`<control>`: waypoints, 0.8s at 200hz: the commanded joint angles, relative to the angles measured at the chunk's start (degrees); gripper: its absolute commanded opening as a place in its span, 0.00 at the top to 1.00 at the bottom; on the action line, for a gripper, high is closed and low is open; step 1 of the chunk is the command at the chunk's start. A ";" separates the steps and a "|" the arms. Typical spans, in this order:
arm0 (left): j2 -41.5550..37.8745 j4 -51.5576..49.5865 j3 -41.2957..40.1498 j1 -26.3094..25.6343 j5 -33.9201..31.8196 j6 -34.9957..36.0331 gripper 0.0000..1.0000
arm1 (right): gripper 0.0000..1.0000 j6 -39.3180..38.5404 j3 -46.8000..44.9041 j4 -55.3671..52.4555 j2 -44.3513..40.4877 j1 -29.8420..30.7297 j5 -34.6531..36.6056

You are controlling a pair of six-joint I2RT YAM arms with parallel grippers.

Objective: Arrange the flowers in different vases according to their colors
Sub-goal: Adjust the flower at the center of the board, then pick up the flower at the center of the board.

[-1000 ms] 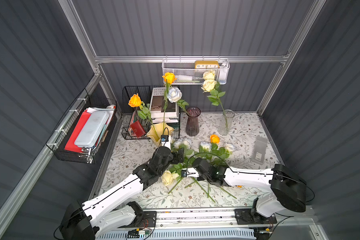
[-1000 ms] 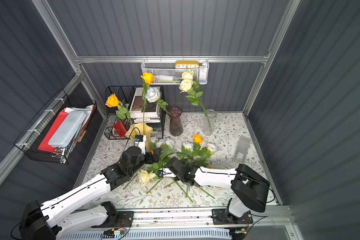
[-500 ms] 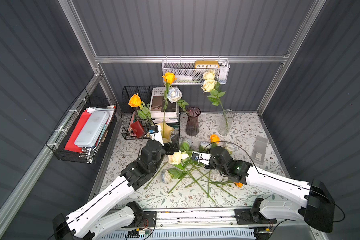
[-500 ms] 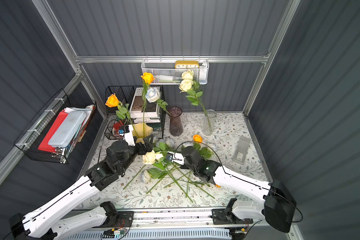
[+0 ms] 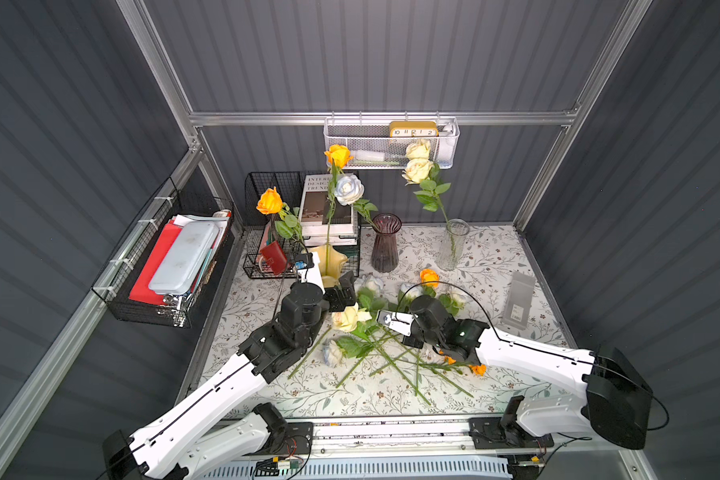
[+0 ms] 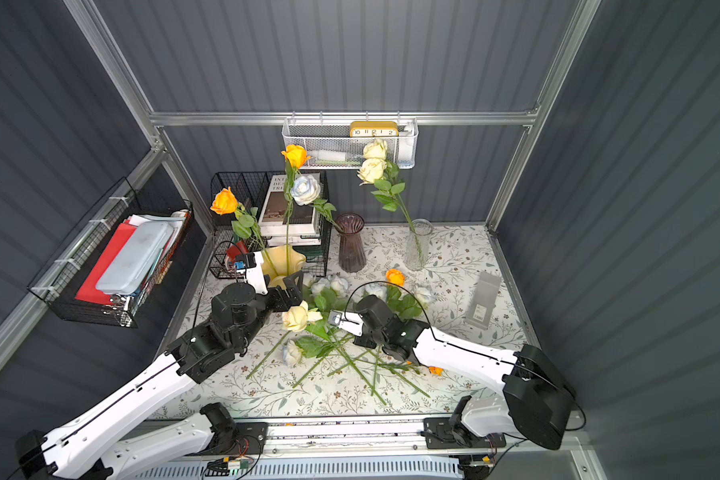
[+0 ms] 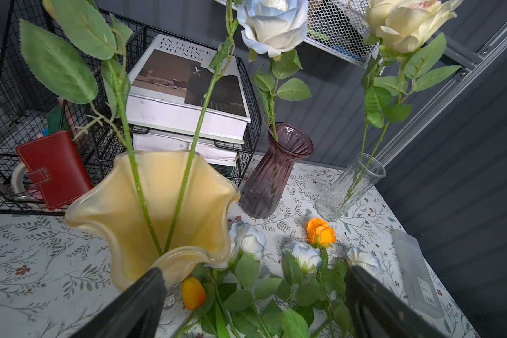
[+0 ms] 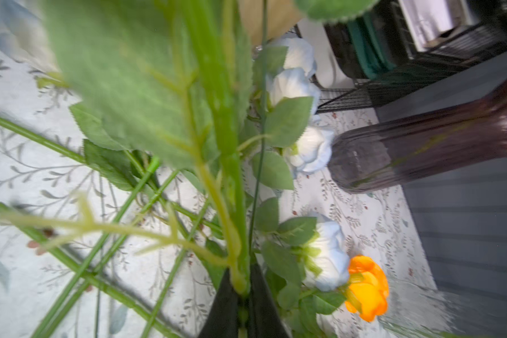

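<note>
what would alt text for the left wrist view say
A creamy-yellow wavy vase holding two green stems fills the foreground, just beyond the open left gripper. Behind it stand a purple vase with a bluish-white rose and a clear vase with cream roses. White roses and an orange flower lie loose on the floral tablecloth.

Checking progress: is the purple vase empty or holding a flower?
Not empty: the purple vase stands upright with one bluish-white rose stem in its mouth.

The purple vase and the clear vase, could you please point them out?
purple vase (image 5: 385,251): in a top view, ribbed lower body.
clear vase (image 5: 447,251): in a top view, textured wall.
</note>
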 commanded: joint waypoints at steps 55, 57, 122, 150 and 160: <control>-0.91 -1.26 -1.44 0.00 -0.62 -0.74 0.01 | 0.63 6.45 -0.98 -2.54 0.40 0.24 2.58; -0.99 -1.22 -1.52 -0.03 -0.59 -0.74 0.01 | 0.63 6.42 -1.00 -2.62 0.32 0.19 2.51; -1.82 -1.46 -2.17 -0.02 -0.39 -1.01 0.01 | 0.62 5.06 0.30 -7.92 -0.09 0.15 -5.13; -2.18 -1.81 -2.36 -0.05 -0.18 -1.40 0.01 | 0.61 4.94 0.45 -10.01 1.97 0.54 -6.44; -2.14 -2.04 -2.38 0.01 -0.22 -1.36 0.01 | 0.61 4.82 0.17 -9.81 2.49 0.67 -6.24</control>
